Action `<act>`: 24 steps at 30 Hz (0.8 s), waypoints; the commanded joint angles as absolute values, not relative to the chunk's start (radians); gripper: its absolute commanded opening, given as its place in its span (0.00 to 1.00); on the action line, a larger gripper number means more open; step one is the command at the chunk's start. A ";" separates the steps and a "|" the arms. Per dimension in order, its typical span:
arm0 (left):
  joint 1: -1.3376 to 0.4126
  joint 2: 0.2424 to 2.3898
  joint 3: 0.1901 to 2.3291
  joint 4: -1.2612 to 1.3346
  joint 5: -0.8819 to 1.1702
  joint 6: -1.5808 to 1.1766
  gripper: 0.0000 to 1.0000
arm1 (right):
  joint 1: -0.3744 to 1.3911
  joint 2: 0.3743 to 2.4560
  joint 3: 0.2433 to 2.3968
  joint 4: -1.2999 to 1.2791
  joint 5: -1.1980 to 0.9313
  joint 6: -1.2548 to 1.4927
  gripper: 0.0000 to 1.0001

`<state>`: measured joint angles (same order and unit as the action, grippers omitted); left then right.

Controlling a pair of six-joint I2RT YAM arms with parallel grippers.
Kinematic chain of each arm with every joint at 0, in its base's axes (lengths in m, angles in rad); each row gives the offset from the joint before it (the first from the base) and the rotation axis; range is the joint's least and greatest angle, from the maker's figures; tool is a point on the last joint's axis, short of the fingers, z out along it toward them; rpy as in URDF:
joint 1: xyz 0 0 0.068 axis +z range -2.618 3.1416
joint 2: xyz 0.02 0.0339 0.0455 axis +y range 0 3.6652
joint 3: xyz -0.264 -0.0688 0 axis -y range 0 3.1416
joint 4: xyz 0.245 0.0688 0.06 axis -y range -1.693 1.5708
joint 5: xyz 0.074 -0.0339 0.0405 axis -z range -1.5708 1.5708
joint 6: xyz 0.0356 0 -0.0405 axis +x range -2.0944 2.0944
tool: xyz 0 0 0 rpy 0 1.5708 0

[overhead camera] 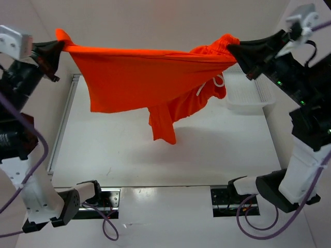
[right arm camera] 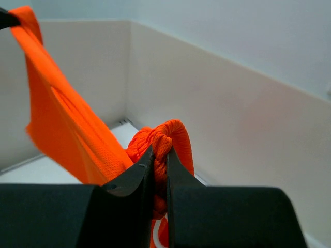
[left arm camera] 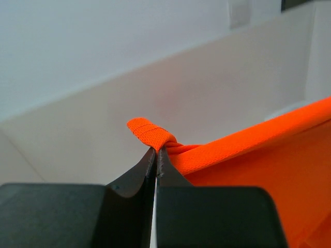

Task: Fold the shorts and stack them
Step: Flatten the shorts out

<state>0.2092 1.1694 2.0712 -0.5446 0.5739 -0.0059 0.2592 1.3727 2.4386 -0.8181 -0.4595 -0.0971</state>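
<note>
The bright orange shorts (overhead camera: 139,77) hang stretched in the air between both arms, well above the table. My left gripper (overhead camera: 56,47) is shut on a hem corner (left arm camera: 150,132) at the upper left. My right gripper (overhead camera: 234,50) is shut on the gathered waistband (right arm camera: 170,139) at the upper right. A white drawstring (overhead camera: 216,82) dangles below the waistband. One leg (overhead camera: 163,124) droops down in the middle. In the right wrist view the taut fabric (right arm camera: 57,124) runs off to the upper left.
A white mesh basket (overhead camera: 248,98) sits on the table at the back right, under the right arm. The white table (overhead camera: 155,155) lies below the cloth. Both arm bases (overhead camera: 77,199) stand at the near edge. White walls enclose the space.
</note>
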 commanded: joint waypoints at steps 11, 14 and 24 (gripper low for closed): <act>0.344 1.193 2.105 -0.539 0.541 0.000 0.00 | 0.218 1.032 1.816 -0.623 -0.447 0.185 0.00; 0.344 1.213 1.984 -0.517 0.577 0.000 0.00 | 0.218 1.019 1.654 -0.572 -0.335 0.207 0.00; 0.305 1.328 1.507 -0.517 0.560 0.000 0.00 | 0.218 1.219 1.361 -0.361 -0.170 0.230 0.00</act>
